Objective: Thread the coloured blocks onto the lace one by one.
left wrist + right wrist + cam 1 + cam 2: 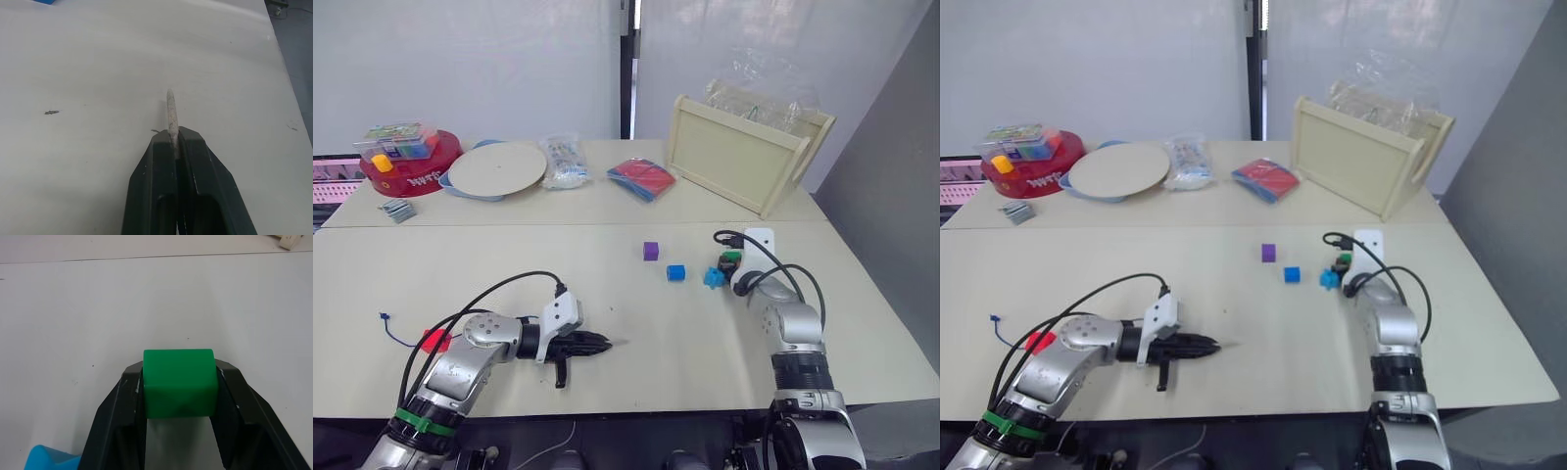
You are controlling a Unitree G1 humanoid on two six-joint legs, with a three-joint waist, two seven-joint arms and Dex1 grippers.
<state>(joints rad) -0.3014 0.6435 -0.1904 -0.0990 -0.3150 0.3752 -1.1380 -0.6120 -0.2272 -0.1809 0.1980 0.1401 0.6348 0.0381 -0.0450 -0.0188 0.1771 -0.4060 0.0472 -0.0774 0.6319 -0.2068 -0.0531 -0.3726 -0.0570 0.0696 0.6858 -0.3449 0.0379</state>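
My left gripper (599, 343) lies low over the near table and is shut on the lace's stiff pale tip (171, 110), which sticks out past the fingers. The dark-blue lace (393, 333) trails off to the left, and a red block (435, 340) sits on or against it beside my left arm. At the right, my right gripper (730, 260) is shut on the green block (179, 382). A light-blue block (713, 278) rests just beside it. Further left on the table are a blue block (675, 273) and a purple block (651, 251).
On the far table stand a red tub (411, 168) with a yellow piece, a round pale plate (497, 168), a plastic bag (564, 162), a red and blue packet (641, 179) and a wooden tray (744, 152) on its edge. A small grey object (398, 209) lies far left.
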